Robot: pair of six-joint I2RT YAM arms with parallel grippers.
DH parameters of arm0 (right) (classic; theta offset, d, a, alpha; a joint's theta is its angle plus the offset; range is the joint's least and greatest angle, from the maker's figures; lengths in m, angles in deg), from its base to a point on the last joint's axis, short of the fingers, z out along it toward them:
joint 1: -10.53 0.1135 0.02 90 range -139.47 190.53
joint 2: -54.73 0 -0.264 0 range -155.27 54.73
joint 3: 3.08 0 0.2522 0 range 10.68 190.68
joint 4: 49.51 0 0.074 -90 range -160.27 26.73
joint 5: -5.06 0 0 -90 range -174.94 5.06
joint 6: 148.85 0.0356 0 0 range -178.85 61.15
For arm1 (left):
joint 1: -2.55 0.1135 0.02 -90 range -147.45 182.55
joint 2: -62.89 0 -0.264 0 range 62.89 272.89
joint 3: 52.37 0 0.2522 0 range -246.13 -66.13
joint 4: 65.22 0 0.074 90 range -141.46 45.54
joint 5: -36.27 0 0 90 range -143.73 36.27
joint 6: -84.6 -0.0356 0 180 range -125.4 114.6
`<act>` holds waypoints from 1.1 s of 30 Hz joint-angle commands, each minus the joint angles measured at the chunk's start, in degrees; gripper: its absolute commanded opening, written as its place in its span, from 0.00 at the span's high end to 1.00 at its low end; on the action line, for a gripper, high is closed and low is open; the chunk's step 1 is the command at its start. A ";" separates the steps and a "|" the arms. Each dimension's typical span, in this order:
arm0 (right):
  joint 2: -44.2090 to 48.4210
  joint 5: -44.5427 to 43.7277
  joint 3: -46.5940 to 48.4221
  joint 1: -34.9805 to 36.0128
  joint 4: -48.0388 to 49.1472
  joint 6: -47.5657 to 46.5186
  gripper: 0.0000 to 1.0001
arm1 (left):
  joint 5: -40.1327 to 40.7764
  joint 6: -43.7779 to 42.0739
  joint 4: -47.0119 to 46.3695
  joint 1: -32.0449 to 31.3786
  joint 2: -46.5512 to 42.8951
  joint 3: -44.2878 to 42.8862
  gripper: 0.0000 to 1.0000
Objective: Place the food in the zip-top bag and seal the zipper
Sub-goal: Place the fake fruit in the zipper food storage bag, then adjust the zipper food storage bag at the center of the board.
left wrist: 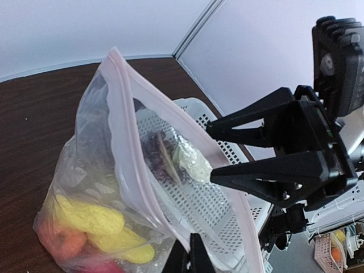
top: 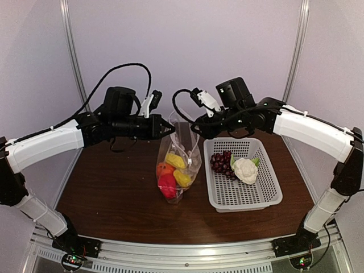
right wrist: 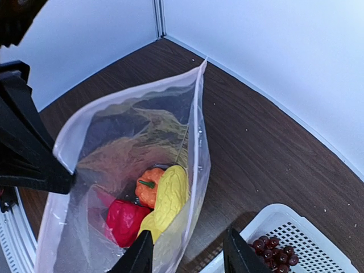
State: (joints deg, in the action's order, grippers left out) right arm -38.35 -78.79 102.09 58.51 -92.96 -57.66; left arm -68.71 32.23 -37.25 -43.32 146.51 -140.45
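food (top: 172,170) is sitting partly inside the zip-top bag (top: 192,152) and partly outside it. nearest, at the bag's bottom, which is resting on the brown desk (top: 114,193) near its middle, a red pepper (top: 167,185), an orange fruit (top: 164,169) and yellow banana pieces (top: 175,161) are lying bunched together. just to the right, a white basket (top: 267,193) is holding the purple grapes (top: 222,162) and the cauliflower (top: 245,170), which are touching each other in its far half. farther back, the bag is standing upright with its mouth gaping. the left gripper (top: 169,128) is reaching in from the left, its jaws pressed together on the mouth's left rim, along the zipper (left wrist: 118,114). the right gripper (top: 195,126) is hovering at the opposite rim with its jaws standing apart; whether the tips are touching the plastic, i cannot tell.
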 commanded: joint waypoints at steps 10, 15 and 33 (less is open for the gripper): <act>-9.12 4.34 14.35 0.26 -1.64 -3.57 1.00 | 17.16 -10.06 7.35 0.35 -0.19 -3.35 1.00; -15.79 6.77 26.83 -0.43 -1.33 -3.07 1.00 | 22.93 -13.67 10.46 3.32 -3.51 -4.85 1.00; -10.28 13.16 10.05 -0.50 5.07 0.73 0.80 | 7.27 -18.61 17.02 3.33 4.17 -9.20 1.00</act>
State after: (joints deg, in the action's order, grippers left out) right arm -53.26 -66.42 114.55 58.30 -87.91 -56.04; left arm -54.09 15.20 -22.84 -39.93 146.05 -146.57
